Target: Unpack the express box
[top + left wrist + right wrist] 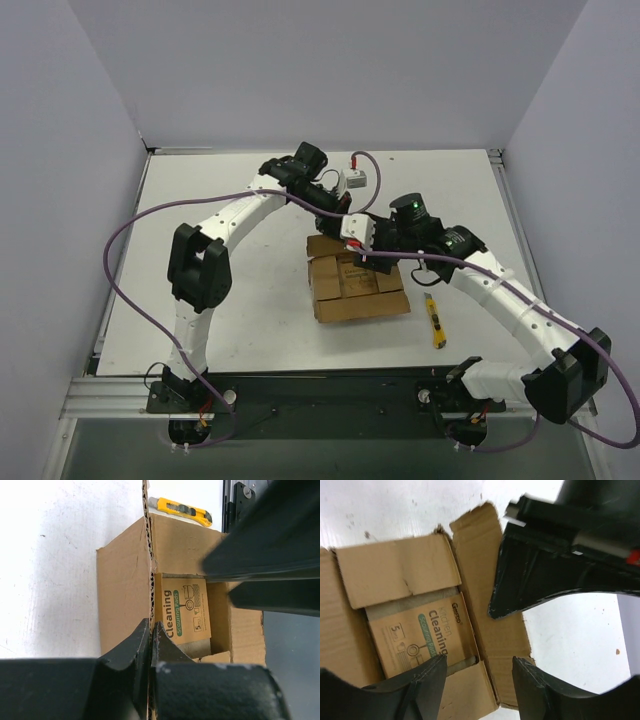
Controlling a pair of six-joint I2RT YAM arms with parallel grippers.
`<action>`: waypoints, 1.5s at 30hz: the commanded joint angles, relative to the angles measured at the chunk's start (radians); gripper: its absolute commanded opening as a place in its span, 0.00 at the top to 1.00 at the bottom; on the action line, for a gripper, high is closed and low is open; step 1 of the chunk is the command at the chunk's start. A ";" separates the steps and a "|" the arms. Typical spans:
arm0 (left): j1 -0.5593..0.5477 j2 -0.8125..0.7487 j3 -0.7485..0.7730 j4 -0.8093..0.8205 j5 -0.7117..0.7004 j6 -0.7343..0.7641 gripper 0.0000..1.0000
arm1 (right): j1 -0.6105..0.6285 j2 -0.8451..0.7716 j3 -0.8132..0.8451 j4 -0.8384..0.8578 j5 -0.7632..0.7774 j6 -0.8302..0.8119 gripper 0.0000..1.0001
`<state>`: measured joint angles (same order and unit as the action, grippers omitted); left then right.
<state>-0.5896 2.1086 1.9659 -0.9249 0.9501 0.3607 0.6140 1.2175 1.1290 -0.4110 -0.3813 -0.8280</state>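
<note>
Left claw (151,630): fingers together, clamped on a flap edge of the large brown corrugated cardboard express box (120,595). Right claw (479,661): fingers apart, above the box; contact unclear. Box: mid-worktop, flaps open, far end hidden beneath both arms from above. Inside: smaller brown carton (185,612) printed "Cleaning Scouring Pads", partly covered. Yellow utility knife (437,322) nearby. White worktop (250,300); plain pale walls (330,70).
</note>
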 commanded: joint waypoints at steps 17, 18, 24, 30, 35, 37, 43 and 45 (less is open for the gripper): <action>0.033 0.014 -0.104 0.146 0.148 -0.233 1.00 | 0.001 0.085 -0.189 0.270 -0.090 -0.180 0.42; 0.034 0.016 -0.105 0.150 0.157 -0.239 1.00 | 0.001 0.089 -0.186 0.256 -0.096 -0.180 0.42; 0.043 0.028 -0.098 0.166 0.185 -0.258 1.00 | 0.003 0.116 -0.209 0.258 -0.096 -0.184 0.43; 0.050 0.034 -0.101 0.172 0.194 -0.266 1.00 | 0.001 0.132 -0.221 0.278 -0.090 -0.175 0.43; 0.053 0.037 -0.091 0.173 0.203 -0.267 1.00 | 0.003 0.140 -0.236 0.311 -0.082 -0.174 0.43; 0.054 0.039 -0.087 0.176 0.211 -0.272 1.00 | 0.000 0.151 -0.242 0.310 -0.085 -0.180 0.43; 0.059 0.036 -0.061 0.182 0.217 -0.275 1.00 | 0.001 0.159 -0.265 0.282 -0.105 -0.227 0.49; 0.059 0.033 -0.052 0.182 0.208 -0.272 1.00 | 0.003 0.154 -0.275 0.255 -0.116 -0.259 0.54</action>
<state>-0.5129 2.1437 1.8652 -0.7525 1.0821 0.0891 0.6102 1.3399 0.8963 -0.0788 -0.4366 -1.0382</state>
